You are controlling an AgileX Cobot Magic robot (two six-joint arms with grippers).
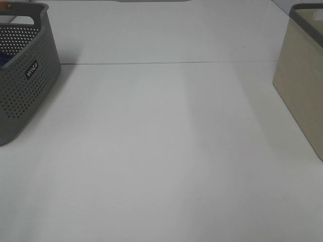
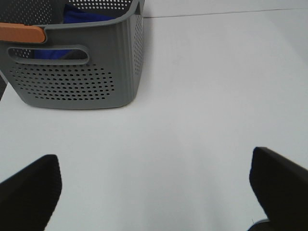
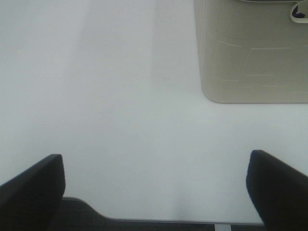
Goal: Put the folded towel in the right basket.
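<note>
The right basket (image 1: pixel 302 85) is beige with a dark rim and stands at the table's right edge; it also shows in the right wrist view (image 3: pixel 250 53). A blue towel (image 2: pixel 91 17) lies inside the grey perforated basket (image 2: pixel 72 82) at the left (image 1: pixel 22 85), mostly hidden by its wall. My left gripper (image 2: pixel 155 161) is open and empty, some way in front of the grey basket. My right gripper (image 3: pixel 155 161) is open and empty, short of the beige basket. Neither gripper shows in the exterior high view.
The grey basket has an orange handle grip (image 2: pixel 21 32) on its rim and a black label (image 1: pixel 31 69) on its side. The white table (image 1: pixel 161 151) spans the space between the two baskets. Its near edge (image 3: pixel 159 220) shows under the right gripper.
</note>
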